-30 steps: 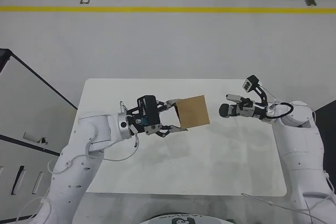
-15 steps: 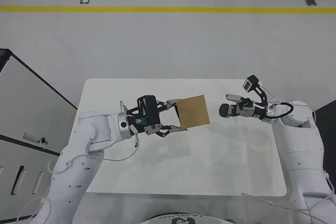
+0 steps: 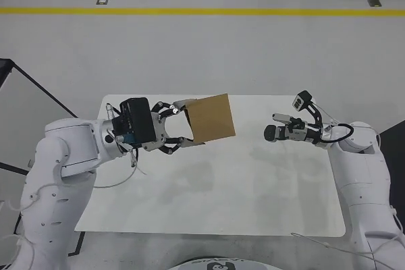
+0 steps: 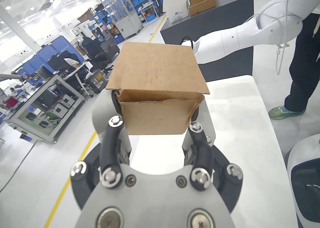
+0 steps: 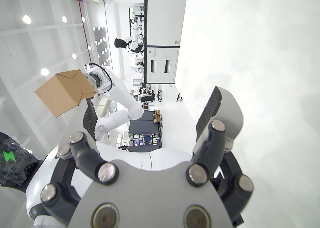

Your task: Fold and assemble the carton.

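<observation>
The white table (image 3: pixel 256 182) lies under both arms, and the carton (image 3: pixel 210 117) hangs in the air over its far left part, tilted, touching nothing but the left gripper (image 3: pixel 182 123), whose fingers clamp the box's near end from either side. The right gripper (image 3: pixel 268 133) sits well apart over the table's right side, spread wide and empty. The likeliest trouble, I judge, is the one-ended hold: most of the box juts past the fingers, so the thin walls could buckle under the squeeze or the box could slide out and drop, and the flap between the fingers may spring loose. The left wrist view shows that flap's ragged edge hanging below the top panel; the right wrist view shows the underside instead, with flaps folded shut along slanting seams, which the top view hides
</observation>
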Controlling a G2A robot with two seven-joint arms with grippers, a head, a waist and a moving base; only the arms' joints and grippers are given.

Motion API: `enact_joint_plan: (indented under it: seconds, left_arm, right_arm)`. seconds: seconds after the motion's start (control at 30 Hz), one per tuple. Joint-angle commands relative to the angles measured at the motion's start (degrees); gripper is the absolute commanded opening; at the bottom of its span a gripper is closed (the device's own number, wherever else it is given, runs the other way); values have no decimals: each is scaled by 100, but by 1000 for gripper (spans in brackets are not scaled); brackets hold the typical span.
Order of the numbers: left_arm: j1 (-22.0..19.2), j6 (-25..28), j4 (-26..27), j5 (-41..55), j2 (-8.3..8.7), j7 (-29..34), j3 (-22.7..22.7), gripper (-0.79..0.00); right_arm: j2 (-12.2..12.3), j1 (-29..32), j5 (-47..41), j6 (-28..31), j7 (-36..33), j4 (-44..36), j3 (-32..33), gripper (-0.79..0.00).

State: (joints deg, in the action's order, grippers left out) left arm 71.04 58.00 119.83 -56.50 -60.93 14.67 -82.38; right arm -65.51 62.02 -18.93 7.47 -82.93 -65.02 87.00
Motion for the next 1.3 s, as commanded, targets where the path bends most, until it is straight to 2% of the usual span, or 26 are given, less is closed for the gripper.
enact_joint_plan:
  seconds: [0.0,0.5,0.6,0.73,1.0,1.27]
  left_arm:
    - [2,0,-3,-10,0,-4,2,-785]
    - [2,0,-3,-10,0,-4,2,-785]
    - [50,-200,73,99,2,-22,-19,-785]
    - [8,-386,406,541,48,308,-160,-785]
    - [-231,-961,1057,2171,203,1811,-249,-785]
    - [-256,-971,1095,2215,210,1863,-257,-785]
  right_arm:
    - [0,0,0,0,0,0,0,0]
    - [0,0,0,0,0,0,0,0]
    - [0,0,0,0,0,0,0,0]
    - [0,0,0,0,0,0,0,0]
    - [0,0,0,0,0,0,0,0]
    - [0,0,0,0,0,0,0,0]
